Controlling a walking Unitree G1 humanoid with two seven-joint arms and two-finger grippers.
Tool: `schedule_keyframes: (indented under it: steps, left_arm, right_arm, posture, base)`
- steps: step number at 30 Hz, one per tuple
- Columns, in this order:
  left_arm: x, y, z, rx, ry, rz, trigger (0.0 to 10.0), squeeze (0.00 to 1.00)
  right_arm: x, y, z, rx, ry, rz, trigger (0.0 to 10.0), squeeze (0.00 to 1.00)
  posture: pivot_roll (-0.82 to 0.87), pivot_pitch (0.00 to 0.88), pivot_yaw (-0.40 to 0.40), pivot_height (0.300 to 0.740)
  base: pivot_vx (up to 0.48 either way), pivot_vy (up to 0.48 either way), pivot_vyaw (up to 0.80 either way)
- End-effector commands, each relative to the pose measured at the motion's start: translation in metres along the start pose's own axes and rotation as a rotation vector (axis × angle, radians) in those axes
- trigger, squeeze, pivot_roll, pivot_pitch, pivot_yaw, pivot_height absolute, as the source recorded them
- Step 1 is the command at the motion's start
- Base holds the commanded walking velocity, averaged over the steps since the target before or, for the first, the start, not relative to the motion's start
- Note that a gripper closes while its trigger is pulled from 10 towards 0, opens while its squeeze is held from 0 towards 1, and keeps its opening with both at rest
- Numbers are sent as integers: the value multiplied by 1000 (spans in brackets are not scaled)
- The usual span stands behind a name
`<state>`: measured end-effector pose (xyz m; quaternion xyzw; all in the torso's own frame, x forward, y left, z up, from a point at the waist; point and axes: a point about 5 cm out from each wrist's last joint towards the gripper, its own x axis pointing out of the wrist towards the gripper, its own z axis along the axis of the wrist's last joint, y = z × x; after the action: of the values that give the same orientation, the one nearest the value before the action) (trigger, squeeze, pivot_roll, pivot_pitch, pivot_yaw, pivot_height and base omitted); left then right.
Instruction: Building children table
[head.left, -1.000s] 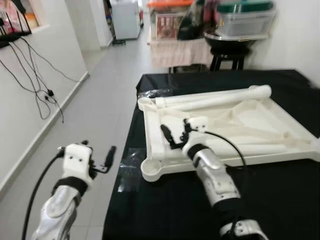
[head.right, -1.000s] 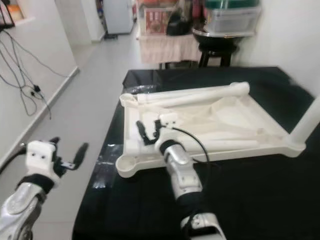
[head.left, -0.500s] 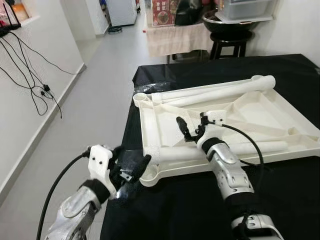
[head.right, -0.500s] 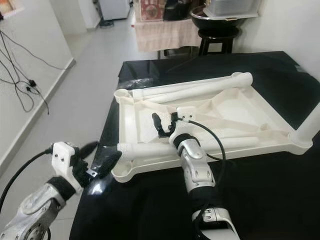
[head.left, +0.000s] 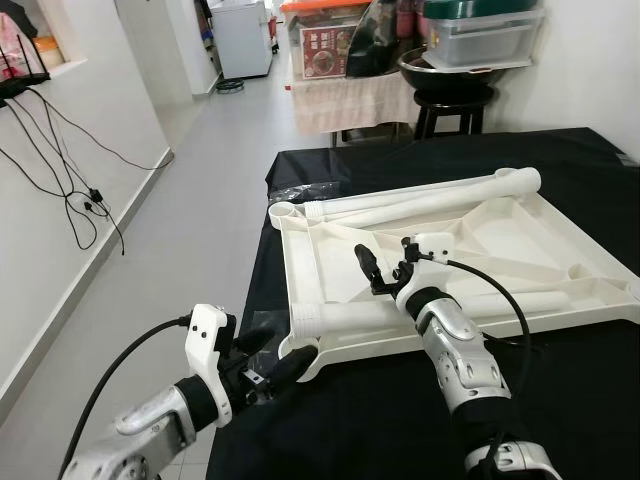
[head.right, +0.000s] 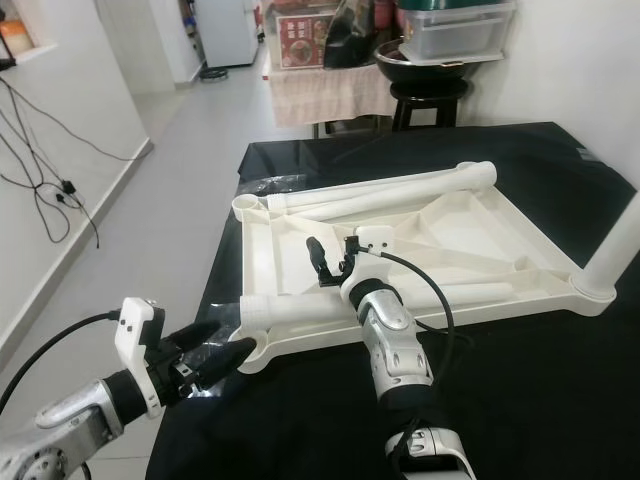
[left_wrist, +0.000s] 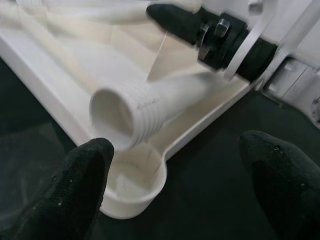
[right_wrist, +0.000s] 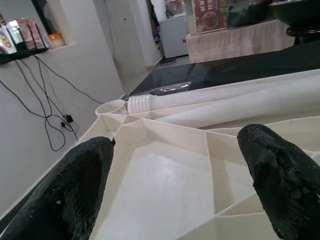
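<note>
A white plastic tabletop (head.left: 330, 272) lies upside down on the black table (head.left: 560, 400). One white leg tube (head.left: 450, 303) rests along its near rim, and the tube's threaded end (left_wrist: 125, 112) sits just above the near-left corner socket (left_wrist: 132, 192). Another leg (head.left: 430, 192) lies along the far rim. A third leg (head.right: 615, 250) stands upright at the right corner. My left gripper (head.left: 272, 358) is open, well above the table's left edge, its fingers clear of that corner socket. Over the tabletop's ribbed inside hovers my right gripper (head.left: 372, 272), open and holding nothing.
Grey floor (head.left: 200, 220) runs along the table's left side, next to a white wall with hanging cables (head.left: 80, 190). A black stool (head.left: 455, 105) and a cloth-covered shelf with boxes (head.left: 340, 100) stand behind the table. Clear plastic wrap (head.left: 310, 185) lies at the far-left table corner.
My left gripper has come from out over the floor to the tabletop's near-left corner. The right gripper has stayed over the tabletop. The camera has shifted.
</note>
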<state>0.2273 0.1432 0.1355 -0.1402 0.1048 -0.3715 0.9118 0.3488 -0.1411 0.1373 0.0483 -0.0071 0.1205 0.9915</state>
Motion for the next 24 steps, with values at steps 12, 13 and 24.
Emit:
schedule_keyframes:
  steps: [12, 13, 24]
  left_arm:
    - [6, 32, 1, 35, 166, 39, 10000, 0]
    - [11, 33, 1, 34, 175, 23, 10000, 0]
    - [36, 34, 13, 49, 191, -100, 10000, 0]
  right_arm:
    - [8, -15, 36, -33, -116, -50, 10000, 0]
    - [8, -16, 40, -39, -128, -51, 10000, 0]
    - [9, -15, 56, -48, -170, -42, 10000, 0]
  posture:
    - [-102, 0, 84, 740]
    - [-102, 0, 84, 740]
    - [-129, 0, 86, 740]
  base:
    - [0, 0, 0]
    - [0, 0, 0]
    - [0, 0, 0]
